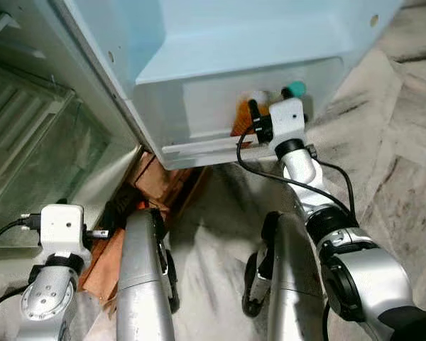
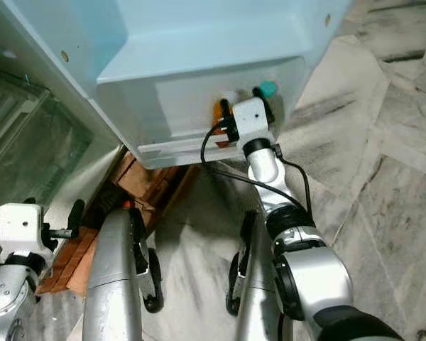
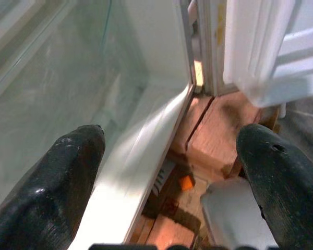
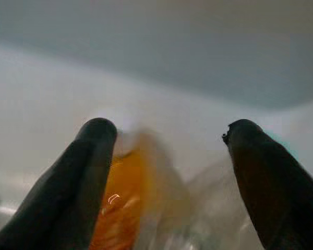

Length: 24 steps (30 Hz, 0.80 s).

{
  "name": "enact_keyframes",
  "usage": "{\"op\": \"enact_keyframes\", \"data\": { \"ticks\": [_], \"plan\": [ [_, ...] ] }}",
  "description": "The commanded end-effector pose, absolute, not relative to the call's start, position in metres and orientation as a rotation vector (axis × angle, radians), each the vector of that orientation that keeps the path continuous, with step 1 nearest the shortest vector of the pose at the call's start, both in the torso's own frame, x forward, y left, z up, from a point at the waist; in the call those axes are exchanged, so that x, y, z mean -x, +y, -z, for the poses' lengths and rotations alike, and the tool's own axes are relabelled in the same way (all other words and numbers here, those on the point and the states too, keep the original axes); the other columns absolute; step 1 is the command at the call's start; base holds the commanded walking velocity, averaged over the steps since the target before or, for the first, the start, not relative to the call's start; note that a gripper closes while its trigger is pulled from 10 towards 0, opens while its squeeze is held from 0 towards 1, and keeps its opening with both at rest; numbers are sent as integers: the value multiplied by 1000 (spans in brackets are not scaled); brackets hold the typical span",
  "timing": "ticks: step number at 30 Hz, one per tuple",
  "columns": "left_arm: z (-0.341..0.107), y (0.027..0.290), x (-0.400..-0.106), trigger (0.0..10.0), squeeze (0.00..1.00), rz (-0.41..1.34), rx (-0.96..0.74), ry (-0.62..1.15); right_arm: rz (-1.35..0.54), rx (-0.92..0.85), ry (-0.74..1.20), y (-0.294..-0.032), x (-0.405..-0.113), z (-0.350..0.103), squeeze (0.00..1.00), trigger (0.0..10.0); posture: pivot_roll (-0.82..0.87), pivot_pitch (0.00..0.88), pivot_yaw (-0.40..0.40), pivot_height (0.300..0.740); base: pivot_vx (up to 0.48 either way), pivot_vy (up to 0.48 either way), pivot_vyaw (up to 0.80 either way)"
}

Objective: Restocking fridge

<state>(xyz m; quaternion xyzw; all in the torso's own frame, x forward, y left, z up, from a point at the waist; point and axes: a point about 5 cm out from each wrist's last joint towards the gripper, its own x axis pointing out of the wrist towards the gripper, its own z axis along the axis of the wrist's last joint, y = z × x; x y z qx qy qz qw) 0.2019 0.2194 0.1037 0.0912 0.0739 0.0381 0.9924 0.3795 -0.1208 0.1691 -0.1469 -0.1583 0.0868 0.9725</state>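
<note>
Because the orange-filled clear bottle (image 4: 126, 200) already sat low in the pale blue fridge door's white shelf bin (image 1: 199, 106), beside a teal-capped bottle (image 1: 295, 89), a clean release called for a straight pull-back. The right gripper (image 4: 169, 156) reached over the bin, fingers apart. The left gripper (image 3: 172, 172) hung open near the wooden blocks (image 3: 214, 130).
</note>
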Motion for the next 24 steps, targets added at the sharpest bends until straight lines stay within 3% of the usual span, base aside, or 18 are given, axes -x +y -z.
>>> {"op": "enact_keyframes", "data": {
  "ticks": [1,2,3,4,5,12,17,20,24],
  "plan": [
    [-94,221,-198,10000,0,-87,-184,184,-211,286,-340,-116,-379,-174,729,10000,128,254,-3,535,0,0,0],
    [-94,220,-200,10000,0,-85,-183,182,-225,283,-347,-114,-379,-177,722,10000,122,245,-6,535,0,0,0],
    [-94,220,-201,10000,0,-84,-183,179,-241,279,-351,-113,-379,-178,553,10000,120,242,-8,535,0,0,0],
    [-94,219,-203,10000,0,-83,-182,175,-258,274,-353,-111,-378,-179,471,10000,116,235,-9,535,0,0,0],
    [-93,219,-205,10000,0,-83,-182,172,-272,270,-352,-109,-378,-180,0,10000,110,227,-10,535,0,0,0],
    [-88,217,-214,10000,0,-76,-175,156,-473,262,-371,-103,-360,-181,0,10000,77,180,-13,535,0,0,0],
    [-84,216,-216,10000,0,-87,-161,152,-479,193,-315,-111,-346,-173,0,10000,61,143,-9,535,0,0,0],
    [-76,213,-211,10000,0,-78,-143,175,-437,171,-256,-122,-312,-151,0,10000,42,103,-6,535,0,0,0],
    [-71,212,-208,10000,0,-77,-140,183,-383,148,-212,-129,-297,-140,0,10000,36,82,-7,535,0,0,0]
  ]
}}
